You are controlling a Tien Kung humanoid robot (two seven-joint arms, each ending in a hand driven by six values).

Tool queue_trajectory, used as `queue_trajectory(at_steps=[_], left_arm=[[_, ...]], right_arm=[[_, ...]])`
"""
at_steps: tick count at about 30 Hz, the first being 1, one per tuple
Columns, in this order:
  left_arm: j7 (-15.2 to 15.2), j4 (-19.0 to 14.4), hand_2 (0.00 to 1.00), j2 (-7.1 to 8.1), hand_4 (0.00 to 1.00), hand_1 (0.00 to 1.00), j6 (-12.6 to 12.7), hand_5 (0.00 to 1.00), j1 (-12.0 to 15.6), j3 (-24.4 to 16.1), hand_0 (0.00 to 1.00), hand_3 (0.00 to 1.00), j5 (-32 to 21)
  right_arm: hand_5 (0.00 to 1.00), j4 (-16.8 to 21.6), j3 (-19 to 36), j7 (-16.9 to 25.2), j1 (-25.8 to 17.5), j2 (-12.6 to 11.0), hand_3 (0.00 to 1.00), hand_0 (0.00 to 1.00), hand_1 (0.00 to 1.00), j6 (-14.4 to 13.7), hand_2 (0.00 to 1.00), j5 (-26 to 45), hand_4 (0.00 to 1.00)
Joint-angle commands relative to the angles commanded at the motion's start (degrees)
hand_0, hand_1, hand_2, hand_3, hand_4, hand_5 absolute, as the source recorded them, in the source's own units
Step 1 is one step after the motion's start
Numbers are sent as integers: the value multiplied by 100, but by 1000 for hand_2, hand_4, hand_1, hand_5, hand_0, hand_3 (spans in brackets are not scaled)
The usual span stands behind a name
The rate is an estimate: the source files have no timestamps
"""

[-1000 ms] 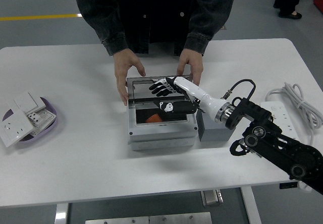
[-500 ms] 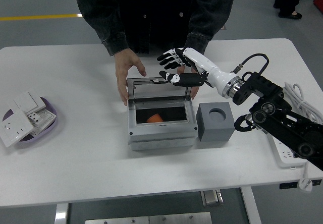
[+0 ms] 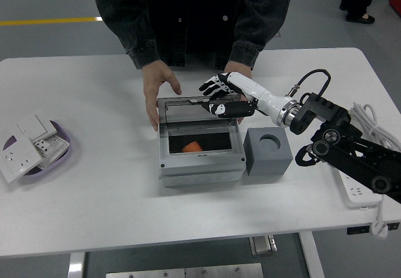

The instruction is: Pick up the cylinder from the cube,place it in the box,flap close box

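Observation:
An orange cylinder point(image 3: 192, 146) lies inside the grey box point(image 3: 200, 164). The box's clear lid point(image 3: 195, 111) stands tilted up at the back. A grey cube point(image 3: 269, 151) with a round empty hole on top stands right of the box. My right hand point(image 3: 219, 97) is open and empty, fingers spread, at the lid's top right edge; its thumb lies over the lid's front face. A person's two hands point(image 3: 155, 91) rest at the box's back corners, the right one mostly hidden behind my hand.
A purple dish point(image 3: 61, 145) with white wall sockets point(image 3: 28, 144) sits at the far left. A white power strip point(image 3: 357, 187) and coiled cable point(image 3: 374, 128) lie at the right edge.
My right hand rose out of the box, leaving the cylinder inside, moved back above the lid, then dropped slightly onto the lid's top edge. The cube is uncovered.

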Motion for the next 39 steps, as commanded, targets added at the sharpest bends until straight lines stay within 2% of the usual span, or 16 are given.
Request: queue_trajectory(at_steps=[8,17,21,24,30,39], left_arm=[[-26,0,581,6,704,657,-5,341,2,26,631,661,-24],[-26,0,581,24,705,657,-4,341,-1,29,631,662,-21],[-20,0,584,21,717,657,-6,364,-2,20,631,665,-3],[-20,0,584,13,717,657,-4,364,-3,21,631,665,-6],[-1,0,584,-15,719,657,0,371,11,28,631,667,-18],[25,0,585,-7,722,657,3,372,-11,17,630,667,21]], right_arm=[[300,275,-223,144,-192,-334,707,718,640,-74,692,481,662],[304,440,-298,234,-418,-431,706,698,635,-127,691,801,654],[317,418,-93,259,-621,-400,706,690,634,-118,691,789,647],[317,441,298,268,-925,-313,706,690,634,-132,691,588,647],[324,583,1385,341,-1650,63,707,682,631,-196,692,-13,643],[313,614,3219,752,-2687,865,701,676,627,-367,688,-297,643]])
